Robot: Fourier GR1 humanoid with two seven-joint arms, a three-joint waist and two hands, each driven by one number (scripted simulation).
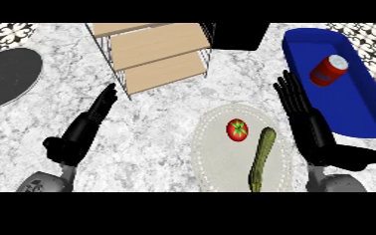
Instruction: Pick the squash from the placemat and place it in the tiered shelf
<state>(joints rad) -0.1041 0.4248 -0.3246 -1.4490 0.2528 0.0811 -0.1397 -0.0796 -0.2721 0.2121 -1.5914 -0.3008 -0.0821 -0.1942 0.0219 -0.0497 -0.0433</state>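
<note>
Fingers (288,90) beside can (328,70) in bin (351,110)

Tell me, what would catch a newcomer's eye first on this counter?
Probably the bright blue bin at the right, with a red can lying in it. Next, the red tomato and the long green squash side by side on the pale placemat near the front. Behind them stands the wooden tiered shelf, and the black left hand and right hand rest open on either side.
</note>
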